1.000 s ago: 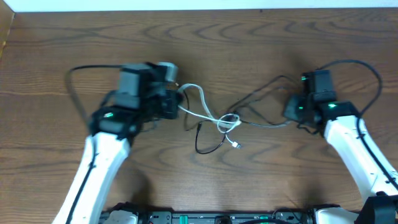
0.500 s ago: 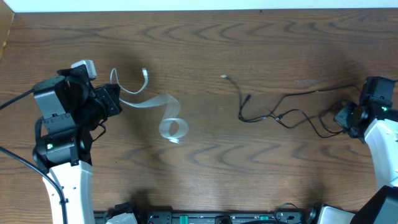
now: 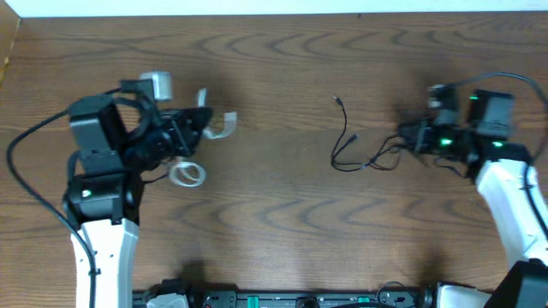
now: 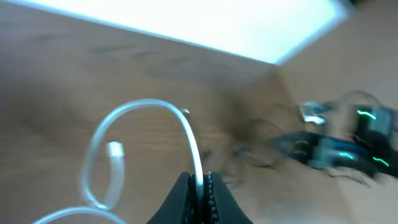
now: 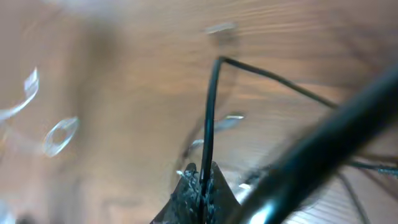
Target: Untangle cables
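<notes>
Table [image 3: 274, 239]: wood, cords well apart on it.
Left gripper [image 4: 199, 186]: pinching the white cable [image 4: 186, 134], kept at the left.
Right gripper [image 5: 202, 183]: pinching the black cable [image 5: 210, 112], kept at the right, likely so the two cannot cross.

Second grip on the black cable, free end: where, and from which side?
Grip the single straight strand just behind the small plug of the black cable, from above, jaws across it. There it runs alone; lower down it doubles into loops. The right gripper is shut on the cable's middle, so coming from the left is likely cleanest.
</notes>
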`<state>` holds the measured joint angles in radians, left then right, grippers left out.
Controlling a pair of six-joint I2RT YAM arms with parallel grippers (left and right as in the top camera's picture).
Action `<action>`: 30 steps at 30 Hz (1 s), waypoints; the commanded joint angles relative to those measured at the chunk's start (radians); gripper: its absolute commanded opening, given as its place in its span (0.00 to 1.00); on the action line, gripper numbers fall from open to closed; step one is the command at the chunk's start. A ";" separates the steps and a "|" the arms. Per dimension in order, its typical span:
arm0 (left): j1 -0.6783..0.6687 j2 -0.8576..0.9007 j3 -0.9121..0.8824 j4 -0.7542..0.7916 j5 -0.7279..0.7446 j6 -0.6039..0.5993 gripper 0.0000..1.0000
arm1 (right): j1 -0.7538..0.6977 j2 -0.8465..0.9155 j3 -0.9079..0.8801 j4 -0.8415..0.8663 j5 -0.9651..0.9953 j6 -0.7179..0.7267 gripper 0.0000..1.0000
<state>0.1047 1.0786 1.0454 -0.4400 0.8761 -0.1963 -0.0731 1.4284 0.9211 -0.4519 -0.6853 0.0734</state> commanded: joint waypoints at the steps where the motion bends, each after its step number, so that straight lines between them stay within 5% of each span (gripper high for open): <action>1: -0.085 -0.002 0.004 0.091 0.172 -0.027 0.08 | 0.115 -0.011 0.006 -0.003 -0.009 -0.111 0.04; 6: -0.193 -0.001 0.004 0.167 0.160 -0.067 0.12 | 0.178 -0.011 0.006 -0.071 0.442 0.066 0.39; 11: -0.201 -0.001 0.004 0.069 -0.049 -0.050 0.13 | 0.167 -0.011 0.006 -0.248 0.686 0.212 0.45; 17: -0.202 0.001 0.004 -0.096 -0.367 -0.041 0.22 | 0.159 -0.011 0.006 -0.409 0.732 0.219 0.48; 23: -0.203 0.045 0.004 -0.199 -0.364 -0.042 0.25 | 0.159 -0.011 0.006 -0.412 0.620 0.215 0.70; 30: -0.214 0.187 0.004 -0.254 -0.258 -0.041 0.30 | 0.160 -0.011 0.006 -0.413 0.565 0.200 0.70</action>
<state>-0.0967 1.2011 1.0439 -0.6918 0.5606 -0.2504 0.0883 1.4273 0.9211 -0.8658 -0.0879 0.2783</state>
